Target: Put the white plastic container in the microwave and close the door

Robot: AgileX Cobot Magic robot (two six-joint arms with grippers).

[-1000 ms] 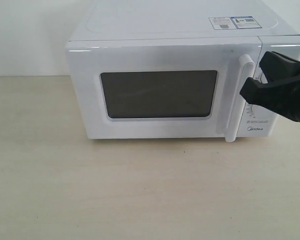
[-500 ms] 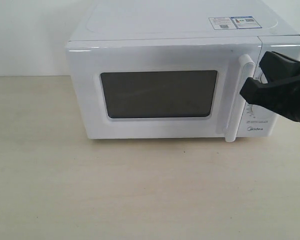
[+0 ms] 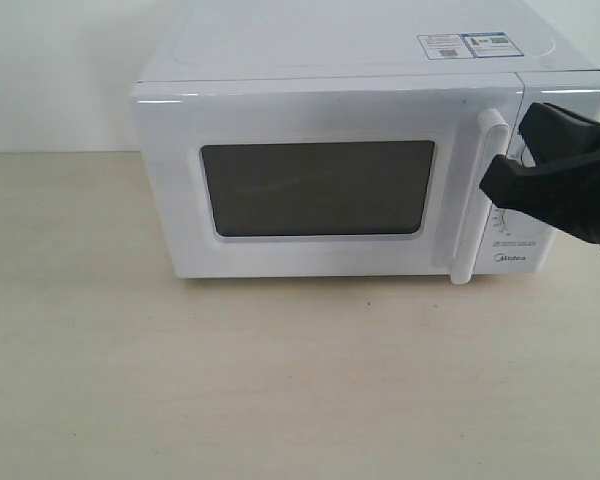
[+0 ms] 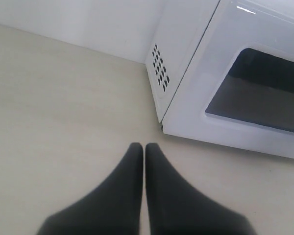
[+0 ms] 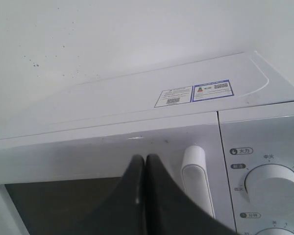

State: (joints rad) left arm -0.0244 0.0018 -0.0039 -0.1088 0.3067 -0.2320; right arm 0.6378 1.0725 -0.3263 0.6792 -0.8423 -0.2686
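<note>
The white microwave (image 3: pixel 360 50) stands at the back of the table with its door (image 3: pixel 320 115) shut. The dark window (image 3: pixel 318 188) shows nothing inside. My right gripper (image 3: pixel 500 170) is shut and empty, hovering in front of the control panel just right of the vertical bar handle (image 3: pixel 477 200). In the right wrist view its fingertips (image 5: pixel 145 159) lie over the door frame beside the handle (image 5: pixel 196 176). My left gripper (image 4: pixel 143 147) is shut and empty over the table near the microwave's (image 4: pixel 186 58) vented left side. The white plastic container is out of view.
The upper round knob (image 5: pixel 274 188) sits right of the handle on the control panel. Stickers (image 3: pixel 470 45) lie on the microwave's top. Pale wooden table (image 3: pixel 280 380) stretches in front of and left of the microwave. A white wall stands behind.
</note>
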